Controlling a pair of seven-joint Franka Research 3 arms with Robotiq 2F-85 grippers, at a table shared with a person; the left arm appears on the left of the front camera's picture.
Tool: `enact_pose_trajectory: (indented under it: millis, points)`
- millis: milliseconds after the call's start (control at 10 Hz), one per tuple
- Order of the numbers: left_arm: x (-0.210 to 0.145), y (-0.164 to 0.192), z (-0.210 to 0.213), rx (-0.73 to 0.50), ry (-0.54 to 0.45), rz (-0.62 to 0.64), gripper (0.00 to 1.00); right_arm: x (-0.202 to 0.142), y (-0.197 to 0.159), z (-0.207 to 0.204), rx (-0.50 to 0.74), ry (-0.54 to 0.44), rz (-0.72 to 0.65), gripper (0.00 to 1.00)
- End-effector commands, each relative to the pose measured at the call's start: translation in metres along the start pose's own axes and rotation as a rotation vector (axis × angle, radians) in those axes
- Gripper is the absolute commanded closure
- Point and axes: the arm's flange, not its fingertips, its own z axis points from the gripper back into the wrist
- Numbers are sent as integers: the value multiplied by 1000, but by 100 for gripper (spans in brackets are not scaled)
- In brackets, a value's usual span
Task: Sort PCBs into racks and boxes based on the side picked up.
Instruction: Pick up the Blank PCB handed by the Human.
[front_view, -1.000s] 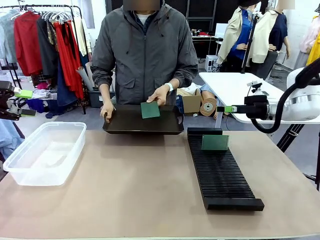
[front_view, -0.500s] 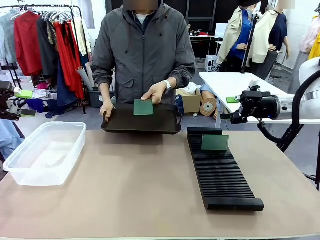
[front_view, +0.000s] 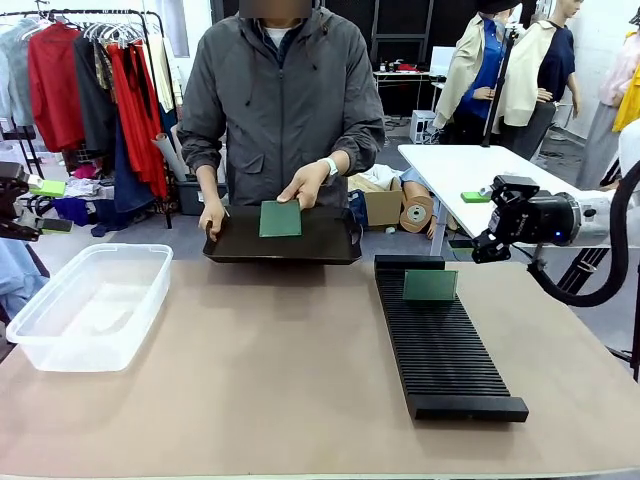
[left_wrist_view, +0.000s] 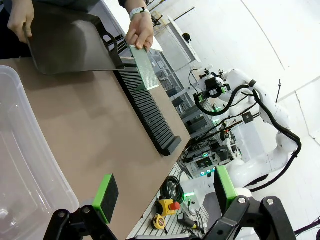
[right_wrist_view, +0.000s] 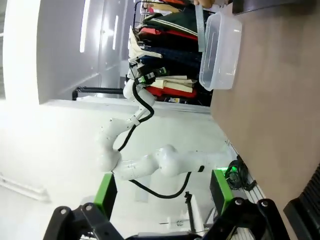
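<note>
At the table's left edge you have the clear tub (front_view: 70, 352); through its walls you see just tabletop and glare. On the right, the long black rack (front_view: 445, 350) runs from the far edge toward you. One PCB (front_view: 430, 285) stands upright in a slot near its far end, and the slots nearer you stand open. Across the table the person holds a flat black tray (front_view: 240, 245) at the far edge, with one hand (front_view: 212, 216) on its end. The other hand (front_view: 303, 184) pinches a second PCB (front_view: 280, 219) by its top edge over the tray. Whether that board's lower edge touches the tray, you cannot tell.

Your right gripper (front_view: 474, 224) hangs beyond the table's far right, just past the rack's far end, jaws spread and grasping nothing. Its wrist view shows the pads (right_wrist_view: 106, 194) well apart. Your left gripper (left_wrist_view: 165, 195) is likewise released, close by the tub and looking across the table.

From the left wrist, the hand-held board overlaps the rack's far end, so the racked board is hard to pick out there. The right wrist view cuts the rack and tray down to corners.

Bare tabletop lies wide between tub and rack, and the rack's near end stops short of the near edge.
</note>
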Motion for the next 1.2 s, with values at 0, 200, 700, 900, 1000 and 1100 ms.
enact_pose_trajectory:
  millis: [0,200,700,900,1000,1100]
  points:
    - [1,-3,0,-4,-5,5,0,3,-2,-2,-6,10,28,0]
    - [1,-3,0,-4,-5,5,0,3,-2,-2,-6,10,28,0]
    - [1,-3,0,-4,-5,5,0,3,-2,-2,-6,10,28,0]
    - [1,-3,0,-4,-5,5,0,3,-2,-2,-6,10,28,0]
    - [0,0,0,0,0,0,0,3,-2,-2,-6,10,28,0]
    - [11,9,-8,-50,-2,-3,0,3,-2,-2,-6,10,28,0]
